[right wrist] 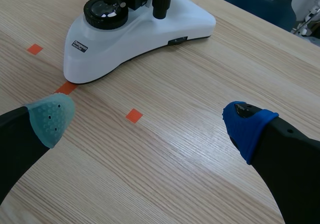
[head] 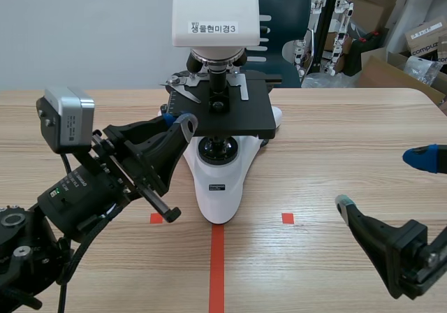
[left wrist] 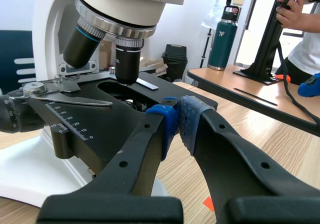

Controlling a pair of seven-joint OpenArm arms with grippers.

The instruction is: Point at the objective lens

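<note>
- Your left gripper is pressed together at the stage edge, near the objective lens hanging over that stage.
- Your right gripper is spread wide above the table, apart from the microscope.

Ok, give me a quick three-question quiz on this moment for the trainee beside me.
1. True or false: the right gripper is shut on the base of the microscope.
2. Pick one. The fingers of the left gripper are: A spread wide open; B shut together on nothing; C shut on a glass slide.
3. Fill in: in the left wrist view, ahead of the left gripper, the ___ points straight down at the stage.

Key
1. False: its fingers are open, over the bare table and apart from the base.
2. B.
3. Objective lens.
</note>
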